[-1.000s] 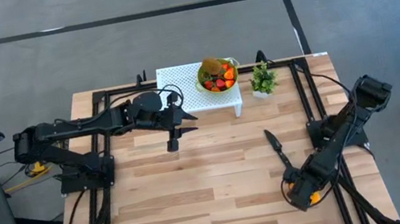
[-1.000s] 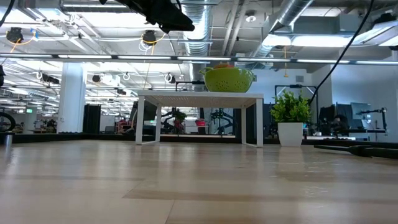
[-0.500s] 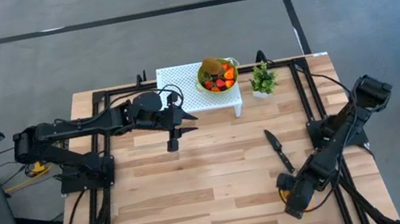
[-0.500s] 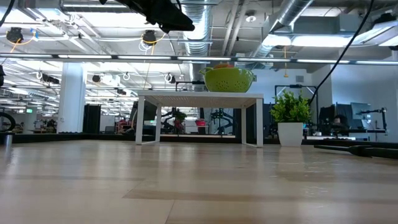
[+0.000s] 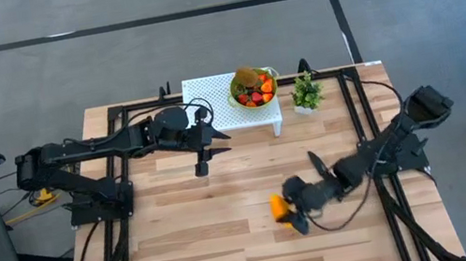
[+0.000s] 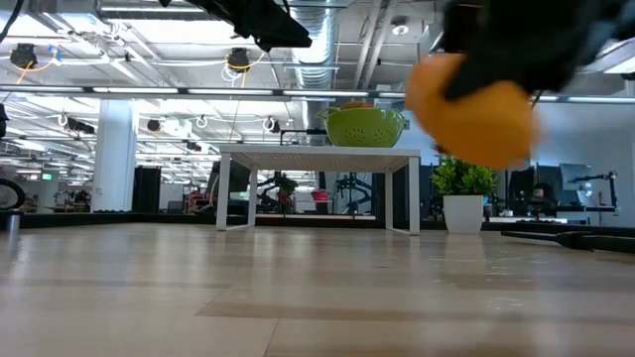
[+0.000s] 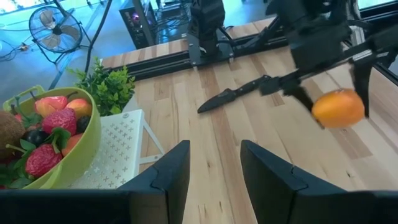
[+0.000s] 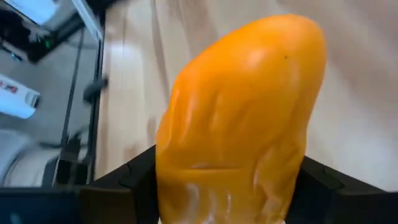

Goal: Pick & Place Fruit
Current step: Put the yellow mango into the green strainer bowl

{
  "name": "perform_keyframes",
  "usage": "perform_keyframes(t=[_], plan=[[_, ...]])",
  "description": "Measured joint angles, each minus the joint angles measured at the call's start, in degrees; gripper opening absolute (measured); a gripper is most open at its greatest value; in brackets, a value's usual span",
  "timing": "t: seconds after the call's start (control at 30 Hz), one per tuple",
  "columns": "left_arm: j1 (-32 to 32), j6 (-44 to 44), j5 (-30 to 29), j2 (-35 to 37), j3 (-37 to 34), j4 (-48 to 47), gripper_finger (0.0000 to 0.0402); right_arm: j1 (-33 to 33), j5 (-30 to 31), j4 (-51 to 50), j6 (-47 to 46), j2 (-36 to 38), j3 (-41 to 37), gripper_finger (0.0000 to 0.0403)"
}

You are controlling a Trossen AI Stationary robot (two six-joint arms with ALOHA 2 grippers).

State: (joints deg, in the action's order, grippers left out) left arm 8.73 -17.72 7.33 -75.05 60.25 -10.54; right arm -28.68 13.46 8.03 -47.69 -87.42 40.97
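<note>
The right hand point(image 5: 287, 213), near the table's right edge 1 second ago, is now gripping the mango point(image 5: 277, 206) above mid-table. The left hand point(image 5: 201, 161) is hovering, fingers parted. Transfer is beginning.

Even, bright overhead light falls on the pale wooden bench point(image 5: 232, 235), with only soft, short shadows beneath the arms. In the low view, ceiling strip lights point(image 6: 298, 92) glare white, and the orange mango point(image 6: 471, 109) passes close by as a smeared blur. The right wrist view is soft, its background streaked. The left wrist view is sharp, tinted bluish toward the far room.
</note>
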Motion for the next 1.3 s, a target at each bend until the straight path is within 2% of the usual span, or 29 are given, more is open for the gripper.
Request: perform_keyframes(t=[0.13, 0.3, 0.57, 0.7, 0.83, 1.07, 1.17, 1.3], plan=[[0.0, 0.0, 0.0, 0.0, 0.0, 0.14, 0.0135, 6.49, -3.75, 4.89, 9.37, 0.37, 0.0, 0.0234], [0.0, 0.0, 0.0, 0.0, 0.0, 0.52, 0.0135, 14.21, -9.32, 4.44, 17.52, 1.63, 1.55, 0.0235], [0.02, 0.0, 0.0, 0.02, 0.0, 2.04, 0.0135, 25.54, -18.11, 2.87, 30.6, 1.69, 10.85, 0.0235], [0.0, 0.0, 0.0, 0.02, 0.0, 2.13, 0.0135, 30.27, -19.65, -7.38, 37.38, 1.64, 18.19, 0.0235], [0.01, 0.0, 0.0, 0.02, 0.0, 2.17, 0.0135, 34.3, -19.64, -23.92, 43.64, 1.66, 28.25, 0.0235], [0.0, 0.0, 0.0, 0.02, 0.0, 3.07, 0.0135, 41.11, -19.37, -45.81, 50.0, 1.66, 40.69, 0.0235], [0.01, 0.0, 0.0, 0.02, 0.0, 3.44, 0.0135, 45.03, -17.93, -50.81, 51.32, 1.66, 43.78, 0.0235], [0.02, 0.0, 0.0, 0.02, 0.0, 3.66, 0.0135, 50.61, -17.82, -51.12, 50.21, 1.66, 45.02, 0.0235]])
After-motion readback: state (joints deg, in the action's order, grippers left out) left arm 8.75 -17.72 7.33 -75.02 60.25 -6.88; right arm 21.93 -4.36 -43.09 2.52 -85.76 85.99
